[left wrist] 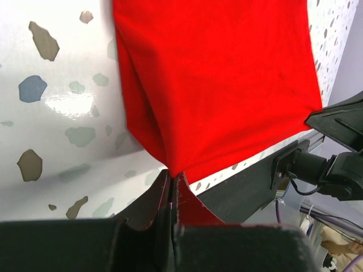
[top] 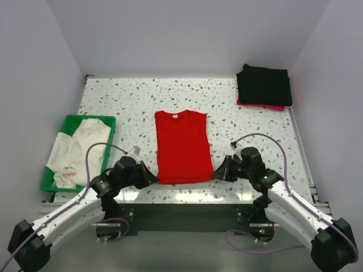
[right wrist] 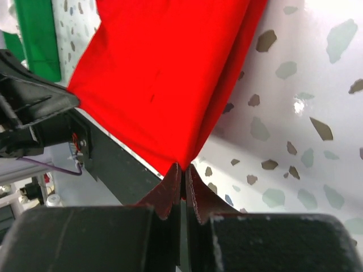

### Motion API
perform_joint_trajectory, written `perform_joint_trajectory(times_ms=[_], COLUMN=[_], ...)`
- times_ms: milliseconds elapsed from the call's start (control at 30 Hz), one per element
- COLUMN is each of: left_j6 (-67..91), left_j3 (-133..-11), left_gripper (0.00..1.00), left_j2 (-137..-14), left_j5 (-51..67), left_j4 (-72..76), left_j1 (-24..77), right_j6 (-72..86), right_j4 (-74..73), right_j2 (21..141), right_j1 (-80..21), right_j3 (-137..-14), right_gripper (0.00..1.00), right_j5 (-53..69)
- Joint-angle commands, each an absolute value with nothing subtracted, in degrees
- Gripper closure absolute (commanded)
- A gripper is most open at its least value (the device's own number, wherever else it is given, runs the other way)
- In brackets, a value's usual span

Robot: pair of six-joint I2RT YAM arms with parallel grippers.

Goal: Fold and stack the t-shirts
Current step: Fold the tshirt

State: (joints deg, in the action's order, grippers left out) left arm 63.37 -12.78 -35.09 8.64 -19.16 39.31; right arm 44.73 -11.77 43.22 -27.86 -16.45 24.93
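**Speckled worktop with a red t-shirt pinched at both near corners**

A white worktop [top: 125, 102] flecked with grey, enclosed by plain pale walls, carries every item. At its far right corner, well apart from the arms, sits a stack of black folded t-shirts [top: 264, 84] with a pink-red edge [top: 272, 106] showing beneath it (what this is cannot be told). The red t-shirt [top: 181, 146] lies flat at the centre, collar toward the far side, its sides folded in to a narrow rectangle. The left pincer [top: 150, 177] is clenched on its near left corner and the right pincer [top: 217, 171] on its near right corner. Both wrist views show cloth peaked between closed fingers. A green basket [top: 109, 120] at the left edge holds a crumpled white t-shirt [top: 76, 150] with small red print.
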Motion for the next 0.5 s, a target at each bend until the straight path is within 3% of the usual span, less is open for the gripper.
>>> perform_joint_trajectory(times_ms=[0,267,467], left_j6=[61.18,57.84,52.84], left_j3=[-19.75,-33.64,-43.3], left_gripper=[1.0,1.0,1.0], left_j2=[-35.94,-43.5,-54.13], left_j5=[6.24,1.5,0.18], left_j4=[-21.35,-22.59,-21.54], left_j1=[39.46,39.38,37.45], right_j6=[42.54,37.97,36.13], right_j4=[-19.14,-25.84,-25.49], right_j2=[42.63,45.61,56.49], right_j1=[-28.04,-27.95,-27.86], right_j3=[-20.98,-34.18,-44.02], right_gripper=[1.0,1.0,1.0], right_j5=[22.51,18.11,15.3])
